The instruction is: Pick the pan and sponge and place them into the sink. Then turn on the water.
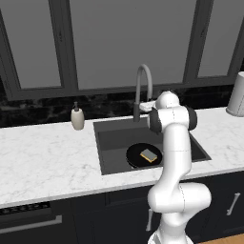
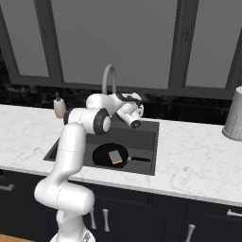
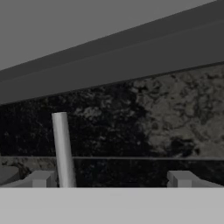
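Observation:
The black pan (image 1: 138,156) (image 2: 106,155) lies in the dark sink (image 1: 114,138) (image 2: 146,130), its thin handle pointing right. On the pan rests the yellow sponge (image 1: 148,155) (image 2: 115,157), grey-green face up. No water runs from the grey gooseneck faucet (image 1: 143,81) (image 2: 108,78). My gripper (image 2: 137,111) (image 3: 111,179) hovers over the sink's back edge, level with the faucet's lower stem and facing the backsplash. It is open and holds nothing. In the hand view the faucet's handle lever rises just inside the left fingertip (image 3: 43,178).
A beige soap dispenser (image 1: 77,117) (image 2: 59,106) stands on the marble counter left of the sink. A grey cylindrical canister (image 1: 237,95) (image 2: 234,116) stands at the far right. Dark marbled backsplash (image 3: 153,113) and a window frame rise behind the faucet.

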Controlling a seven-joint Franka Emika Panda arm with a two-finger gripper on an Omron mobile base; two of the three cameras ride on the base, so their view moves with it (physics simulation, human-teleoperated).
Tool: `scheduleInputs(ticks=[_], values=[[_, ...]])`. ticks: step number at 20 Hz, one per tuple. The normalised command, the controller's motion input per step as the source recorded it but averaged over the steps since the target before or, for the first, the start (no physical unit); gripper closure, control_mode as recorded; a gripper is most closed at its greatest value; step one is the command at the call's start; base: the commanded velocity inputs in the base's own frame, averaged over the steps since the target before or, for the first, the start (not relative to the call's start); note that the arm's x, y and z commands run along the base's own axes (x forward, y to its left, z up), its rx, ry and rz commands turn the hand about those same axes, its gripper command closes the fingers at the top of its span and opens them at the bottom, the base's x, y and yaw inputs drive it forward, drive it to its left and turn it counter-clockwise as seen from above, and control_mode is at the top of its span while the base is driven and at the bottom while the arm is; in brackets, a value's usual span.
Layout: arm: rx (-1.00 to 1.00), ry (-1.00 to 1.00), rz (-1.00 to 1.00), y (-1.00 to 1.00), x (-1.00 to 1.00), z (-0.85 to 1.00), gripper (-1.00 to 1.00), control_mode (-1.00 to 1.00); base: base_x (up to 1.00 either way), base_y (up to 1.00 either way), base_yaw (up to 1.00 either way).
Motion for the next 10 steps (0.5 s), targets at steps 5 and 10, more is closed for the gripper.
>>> scheduleInputs(ticks=[5, 10], values=[[0.00, 0.01, -0.01, 0.00, 0.15, 0.00, -1.00, -1.00, 0.00, 0.00, 0.00], [0.00, 0.01, -0.01, -0.07, 0.08, 0.00, -1.00, -1.00, 0.00, 0.00, 0.00]])
